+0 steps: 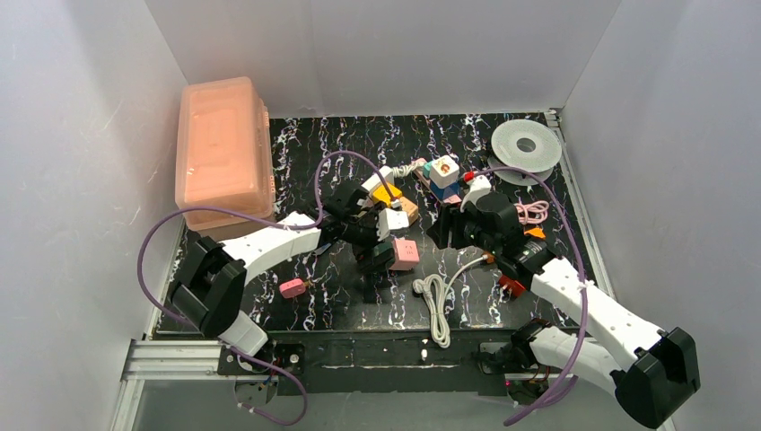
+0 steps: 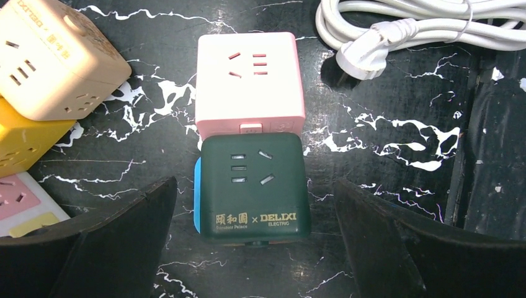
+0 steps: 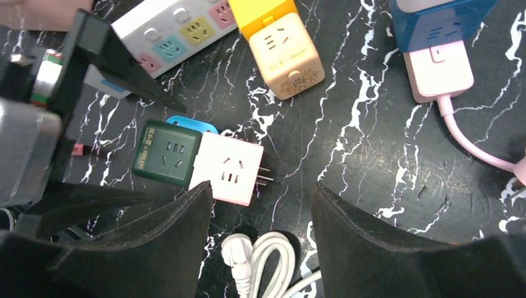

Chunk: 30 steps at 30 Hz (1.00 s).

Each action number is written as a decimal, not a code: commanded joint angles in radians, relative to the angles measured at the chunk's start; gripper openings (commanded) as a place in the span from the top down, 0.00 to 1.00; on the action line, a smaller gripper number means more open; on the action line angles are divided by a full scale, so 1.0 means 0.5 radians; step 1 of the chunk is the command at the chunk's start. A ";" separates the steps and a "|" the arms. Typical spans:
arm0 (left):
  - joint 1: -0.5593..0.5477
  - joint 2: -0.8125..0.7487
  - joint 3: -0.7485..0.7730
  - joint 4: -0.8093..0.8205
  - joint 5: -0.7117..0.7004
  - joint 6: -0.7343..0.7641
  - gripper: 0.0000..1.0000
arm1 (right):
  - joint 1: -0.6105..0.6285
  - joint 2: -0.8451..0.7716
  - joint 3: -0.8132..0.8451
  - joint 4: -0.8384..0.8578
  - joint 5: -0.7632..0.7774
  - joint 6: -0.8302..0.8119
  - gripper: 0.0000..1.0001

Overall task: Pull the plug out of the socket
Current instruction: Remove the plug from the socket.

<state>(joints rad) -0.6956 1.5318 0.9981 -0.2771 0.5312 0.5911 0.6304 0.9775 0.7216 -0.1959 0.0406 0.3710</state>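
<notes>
The socket (image 3: 180, 28), a long white strip with pastel outlet faces, lies at the top left of the right wrist view, and its end shows in the left wrist view (image 2: 25, 208). No plug sits in the outlets I can see. A pink cube plug (image 3: 226, 167) lies on the mat with its prongs bare, joined to a dark green cube (image 3: 166, 155). My left gripper (image 2: 254, 186) hangs open above the green cube (image 2: 254, 186) and pink cube (image 2: 250, 84). My right gripper (image 3: 262, 189) is open just short of the pink cube, over a loose white cord plug (image 3: 239, 254).
A beige cube (image 3: 288, 56) with a yellow one lies beside the strip. A blue cube on a pink-corded power strip sits at the right. An orange lidded box (image 1: 223, 153) stands at the far left, a white spool (image 1: 525, 144) at the far right. The coiled white cord (image 1: 437, 301) lies near the front.
</notes>
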 commanded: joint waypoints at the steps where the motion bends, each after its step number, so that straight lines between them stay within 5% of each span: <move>1: -0.009 0.052 0.042 0.011 0.011 0.032 0.02 | -0.006 -0.108 -0.083 0.224 -0.148 -0.140 0.33; 10: -0.048 0.105 -0.045 0.146 -0.004 0.063 0.04 | -0.006 -0.101 -0.110 0.216 -0.166 -0.153 0.33; 12: -0.048 0.119 -0.041 0.165 -0.014 0.073 0.14 | -0.007 -0.097 -0.117 0.222 -0.172 -0.158 0.33; 16: -0.061 0.142 -0.032 0.177 -0.038 0.111 0.64 | -0.006 -0.077 -0.169 0.290 -0.198 -0.188 0.34; 18: -0.061 0.129 -0.035 0.173 -0.049 0.125 0.79 | -0.008 -0.087 -0.234 0.365 -0.230 -0.221 0.34; 26: -0.061 -0.057 -0.055 0.010 0.030 0.200 0.89 | -0.006 -0.244 -0.527 0.803 -0.613 -0.488 0.31; 30: -0.061 -0.240 -0.017 -0.168 0.152 0.316 0.96 | 0.019 -0.296 -0.488 0.721 -0.829 -0.733 0.29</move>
<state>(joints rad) -0.7223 1.5532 0.9749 -0.2638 0.5140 0.6777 0.6296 0.8688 0.4500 0.0818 -0.2253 0.1509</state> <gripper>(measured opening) 0.578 0.702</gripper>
